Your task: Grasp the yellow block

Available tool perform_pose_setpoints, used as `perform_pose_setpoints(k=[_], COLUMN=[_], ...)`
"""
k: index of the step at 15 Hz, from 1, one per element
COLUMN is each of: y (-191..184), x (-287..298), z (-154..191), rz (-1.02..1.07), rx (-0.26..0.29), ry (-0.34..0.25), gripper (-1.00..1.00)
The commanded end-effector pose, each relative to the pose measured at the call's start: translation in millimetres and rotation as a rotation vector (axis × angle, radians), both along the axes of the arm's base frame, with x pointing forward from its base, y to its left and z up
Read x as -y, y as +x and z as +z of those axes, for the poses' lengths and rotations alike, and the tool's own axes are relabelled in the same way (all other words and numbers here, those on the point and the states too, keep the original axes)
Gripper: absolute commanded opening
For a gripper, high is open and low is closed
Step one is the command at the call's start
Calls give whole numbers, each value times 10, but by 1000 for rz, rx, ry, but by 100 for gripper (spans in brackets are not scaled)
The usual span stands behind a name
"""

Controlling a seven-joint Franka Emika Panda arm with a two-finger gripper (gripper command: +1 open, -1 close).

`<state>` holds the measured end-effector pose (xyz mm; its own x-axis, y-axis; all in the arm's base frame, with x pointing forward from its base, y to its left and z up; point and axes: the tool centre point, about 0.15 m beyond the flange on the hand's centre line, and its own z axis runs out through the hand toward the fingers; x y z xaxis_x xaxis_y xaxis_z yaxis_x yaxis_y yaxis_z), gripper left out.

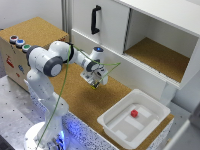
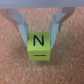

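We are holding our tool [image 2: 39, 34] closed on the yellow block [image 2: 39, 46], which is held above the cork surface [image 2: 15, 65] between the fingers [image 2: 21, 29]; closing and gripping are done.

Lab: perforated optical bench [image 1: 12, 107]

A cork-topped table [image 1: 85, 102] carried the things. A white tray [image 1: 114, 125] sat on it near the cabinet [image 1: 145, 40]. The yellow block [image 2: 39, 47] was held above the cork, well apart from the tray.
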<state>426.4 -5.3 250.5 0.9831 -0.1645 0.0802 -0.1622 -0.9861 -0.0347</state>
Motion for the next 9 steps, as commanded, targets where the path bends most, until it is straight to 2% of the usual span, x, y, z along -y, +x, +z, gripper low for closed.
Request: perform_pose_setpoints(k=[1, 3, 6, 9], y=[-253, -330, -424, -442], x=[-31, -41, -100, -63], z=[1027, 1279, 1681, 1799], rz=[-16, -4, -2, -25], rx=[18, 3, 18, 40], ry=[-100, -118, -156, -156], gripper=[-100, -100, -100, -100])
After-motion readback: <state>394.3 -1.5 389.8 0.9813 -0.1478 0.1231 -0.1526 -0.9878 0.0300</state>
